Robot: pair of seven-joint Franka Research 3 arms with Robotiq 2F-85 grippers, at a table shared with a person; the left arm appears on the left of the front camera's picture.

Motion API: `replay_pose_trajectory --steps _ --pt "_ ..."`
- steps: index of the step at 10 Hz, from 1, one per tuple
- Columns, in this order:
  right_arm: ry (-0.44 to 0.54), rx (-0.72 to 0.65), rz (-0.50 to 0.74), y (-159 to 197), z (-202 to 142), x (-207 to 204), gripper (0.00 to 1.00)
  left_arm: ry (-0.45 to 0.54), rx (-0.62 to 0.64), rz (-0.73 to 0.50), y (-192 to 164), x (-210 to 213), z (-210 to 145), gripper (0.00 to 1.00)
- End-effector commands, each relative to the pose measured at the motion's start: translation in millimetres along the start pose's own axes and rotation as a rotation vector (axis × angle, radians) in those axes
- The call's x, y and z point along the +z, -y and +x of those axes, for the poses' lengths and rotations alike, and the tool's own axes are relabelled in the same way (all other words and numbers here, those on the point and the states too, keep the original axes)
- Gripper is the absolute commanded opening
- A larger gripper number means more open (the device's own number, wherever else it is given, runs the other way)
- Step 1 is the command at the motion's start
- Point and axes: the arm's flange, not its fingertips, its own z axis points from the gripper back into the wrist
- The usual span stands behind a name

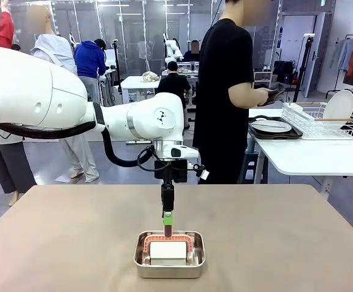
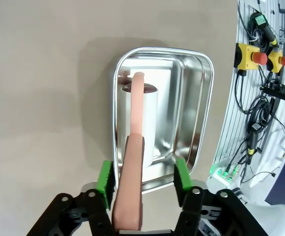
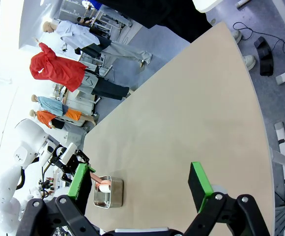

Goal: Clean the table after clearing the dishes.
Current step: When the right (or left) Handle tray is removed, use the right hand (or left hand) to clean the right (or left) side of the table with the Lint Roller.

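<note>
My left end effector [image 2: 143, 178] stands spread around the white cleaning roller's [image 2: 151, 123] straight pink handle [image 2: 137, 108], pads clear. Light and fairly stiff, I judge; I'd pinch the handle.

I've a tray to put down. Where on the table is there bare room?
Bare table runs wide to the left and right of the pan, and beyond it to the far edge. It is crowded at near centre, where the left hand hangs over the pan.
</note>
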Motion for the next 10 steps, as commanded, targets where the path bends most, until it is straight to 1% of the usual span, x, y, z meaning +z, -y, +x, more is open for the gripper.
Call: replay_pose_trajectory --steps 1,2,3,4,6,8,9,10 --pt "0.006 0.004 0.009 -1.2 -0.3 0.3 1.00 0.013 0.018 -0.010 1.3 -8.0 1.1 0.46" --pt "0.006 0.004 0.009 -1.2 -0.3 0.3 1.00 0.012 0.018 -0.011 1.2 -8.2 1.0 0.32" --pt "0.006 0.004 0.009 -1.2 -0.3 0.3 1.00 0.010 0.018 -0.012 1.3 -8.2 1.2 0.26" --pt "0.006 0.004 0.009 -1.2 -0.3 0.3 1.00 0.014 0.016 -0.015 1.2 -8.1 1.0 0.12" --pt "0.006 0.004 0.009 -1.2 -0.3 0.3 1.00 0.014 0.016 -0.015 1.3 -8.1 1.4 0.00" --pt "0.006 0.004 0.009 -1.2 -0.3 0.3 1.00 0.016 0.020 -0.015 1.8 -7.2 1.8 0.00" --pt "0.006 0.004 0.009 -1.2 -0.3 0.3 1.00 0.038 0.010 -0.027 6.9 0.8 1.1 0.01" --pt "0.006 0.004 0.009 -1.2 -0.3 0.3 1.00 0.003 0.045 -0.014 18.4 24.0 -3.9 0.01"
